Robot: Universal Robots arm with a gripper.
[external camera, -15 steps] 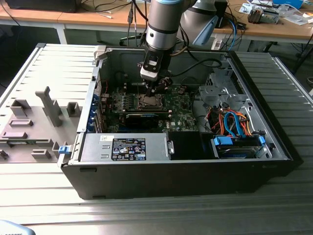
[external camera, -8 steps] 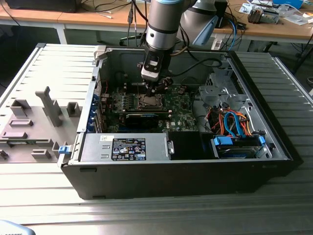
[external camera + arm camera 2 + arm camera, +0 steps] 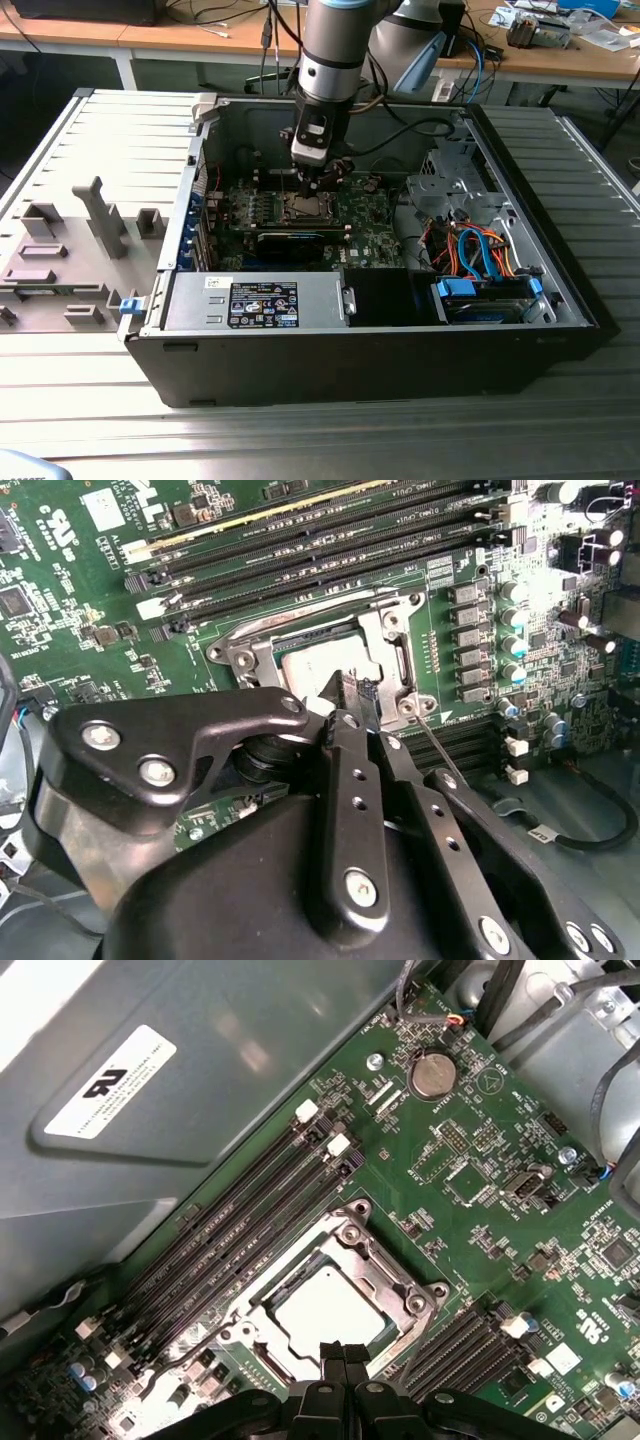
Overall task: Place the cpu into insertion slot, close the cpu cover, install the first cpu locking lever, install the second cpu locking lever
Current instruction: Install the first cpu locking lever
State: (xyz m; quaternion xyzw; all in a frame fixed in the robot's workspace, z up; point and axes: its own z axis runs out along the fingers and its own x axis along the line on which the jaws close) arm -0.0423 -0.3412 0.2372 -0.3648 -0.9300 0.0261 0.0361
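Fingers of the gripper look pinched together, with nothing between them that I can make out. Their tips are poised at one edge of the socket, though I can't tell whether they touch metal. From where I stand, the arm reaches straight down into the open computer case, which lies on its side on a slatted table.

Inside the case sit the green motherboard and a grey power supply box along the front wall. A drive bay with blue clips is toward the exterior view's right, with a tangle of orange and blue cables just beside it.

On the board, the insertion slot sits just beside the long memory slots. The cpu cover seems to lie flat over the slot. Through its window shows the cpu, seated in the slot with its silver top up.

So I'd judge the placing done and the cover down, and the work now at the locking levers. A thin wire lever runs out beside the fingertips; latched or not, I can't say. Such a wire is springy, I reckon. Moving it calls for a precise push near its end and a sideways tuck under its hook.
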